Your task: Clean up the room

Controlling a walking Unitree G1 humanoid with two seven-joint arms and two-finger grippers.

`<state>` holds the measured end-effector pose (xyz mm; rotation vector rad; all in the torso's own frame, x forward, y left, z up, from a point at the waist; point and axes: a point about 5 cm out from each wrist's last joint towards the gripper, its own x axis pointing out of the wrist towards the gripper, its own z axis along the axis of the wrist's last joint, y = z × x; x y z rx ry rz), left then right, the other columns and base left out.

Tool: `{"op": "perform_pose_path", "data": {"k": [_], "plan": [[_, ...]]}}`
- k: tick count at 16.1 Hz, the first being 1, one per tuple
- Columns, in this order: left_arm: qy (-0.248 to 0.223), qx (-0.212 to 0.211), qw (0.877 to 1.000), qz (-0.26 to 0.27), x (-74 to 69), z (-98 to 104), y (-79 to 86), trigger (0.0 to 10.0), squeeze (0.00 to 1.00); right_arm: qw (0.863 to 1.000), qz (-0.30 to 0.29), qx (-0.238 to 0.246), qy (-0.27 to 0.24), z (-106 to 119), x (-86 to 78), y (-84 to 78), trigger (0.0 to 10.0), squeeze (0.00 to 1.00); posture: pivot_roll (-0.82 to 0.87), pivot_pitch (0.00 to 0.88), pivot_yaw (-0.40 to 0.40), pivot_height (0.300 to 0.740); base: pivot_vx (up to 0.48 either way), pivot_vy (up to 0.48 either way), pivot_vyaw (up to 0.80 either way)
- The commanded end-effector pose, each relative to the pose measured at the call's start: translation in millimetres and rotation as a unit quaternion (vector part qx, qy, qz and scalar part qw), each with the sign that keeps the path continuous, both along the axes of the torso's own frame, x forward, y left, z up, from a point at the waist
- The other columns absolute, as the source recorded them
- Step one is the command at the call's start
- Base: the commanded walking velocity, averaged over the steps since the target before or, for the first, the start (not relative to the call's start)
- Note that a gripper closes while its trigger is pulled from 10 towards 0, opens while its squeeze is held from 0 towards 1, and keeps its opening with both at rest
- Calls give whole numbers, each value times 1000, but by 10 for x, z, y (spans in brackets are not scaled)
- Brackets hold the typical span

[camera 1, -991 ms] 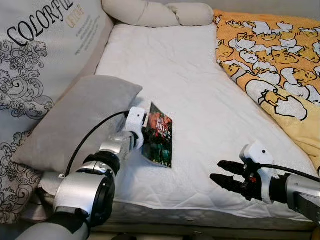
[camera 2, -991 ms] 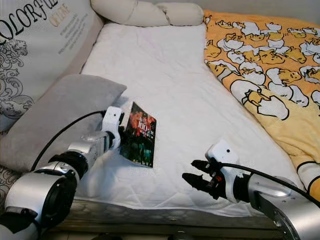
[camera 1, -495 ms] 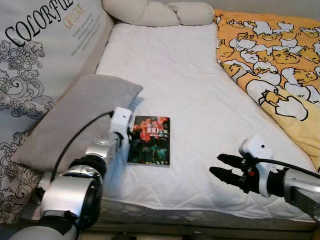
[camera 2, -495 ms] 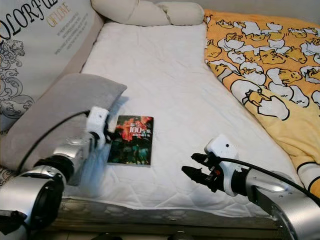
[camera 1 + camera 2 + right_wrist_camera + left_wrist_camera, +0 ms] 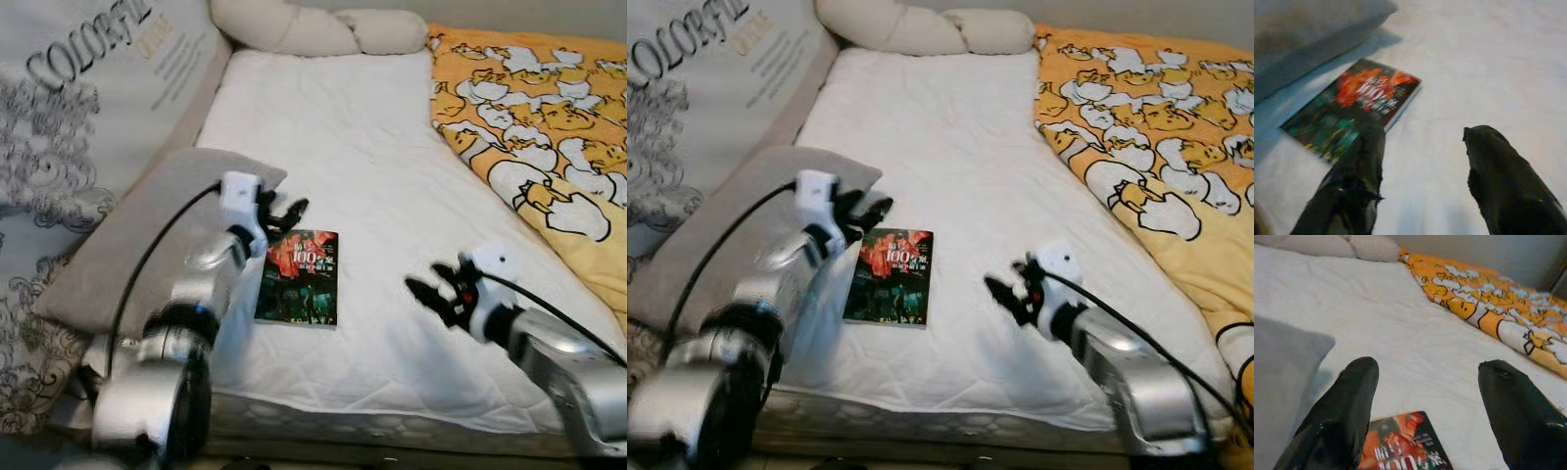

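— Book [image 5: 298, 278]: where did you find it?

— Flat on the white mattress [image 5: 372, 176], cover up, beside the grey pillow [image 5: 137, 245]. Your right gripper [image 5: 434, 289] hovered near it, spread and empty, probably moving off now the book was laid down. Farther back, your left gripper [image 5: 284, 211] hung above it, spread, empty too.

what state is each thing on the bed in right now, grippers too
book: closed, lying flat, cover up, on the white mattress
grey pillow: lying at the mattress's left edge
yellow duck blanket: spread along the right side
left gripper: open, above the book's top edge
right gripper: open, right of the book
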<state>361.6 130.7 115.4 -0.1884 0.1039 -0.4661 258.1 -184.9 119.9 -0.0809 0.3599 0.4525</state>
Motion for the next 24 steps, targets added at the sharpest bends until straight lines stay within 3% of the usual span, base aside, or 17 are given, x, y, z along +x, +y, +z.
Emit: {"op": "perform_pose_path", "data": {"k": [1, 3, 5, 7, 11, 16, 21, 24], "plan": [[-4, 8, 1000, 22, -87, -12, 14, 10000, 1000, 999, -29, -20, -34, 24, 72, -31, 10000, 1000, -144, 0, 58, 740, 0, 0, 0], [-15, 11, 998, 55, -190, -30, 78, 10000, 1000, 998, -46, 1, -39, 20, 119, 7, 10000, 1000, -133, 0, 61, 740, 0, -157, 0], [-14, -2, 997, 81, -346, 2, 102, 10000, 1000, 992, -114, -12, -60, -9, 206, -30, 10000, 1000, -110, 0, 54, 740, 0, -480, 0], [-14, 31, 995, 89, -464, -8, 128, 10000, 1000, 989, -140, -4, -47, -96, 212, -16, 10000, 1000, -83, 0, 42, 740, 0, -480, 0], [-4, 105, 991, 84, -711, -101, 169, 10000, 1000, 991, -127, -13, -39, -254, 110, 101, 10000, 1000, -58, 0, 18, 740, 0, -480, 0], [13, 117, 987, 108, -810, -117, 328, 10000, 1000, 991, -133, 1, -34, -307, 33, 224, 10000, 1000, -51, 0, 17, 740, 0, -480, 0], [21, 117, 987, 109, -861, -112, 311, 10000, 1000, 990, -135, -6, -34, -318, 5, 201, 10000, 1000, -54, 0, 3, 740, 0, -480, 0], [44, 105, 988, 106, -913, -151, 288, 10000, 1000, 991, -131, -9, -18, -345, 0, 214, 10000, 1000, -43, 0, -9, 740, 0, 160, -267]]}}
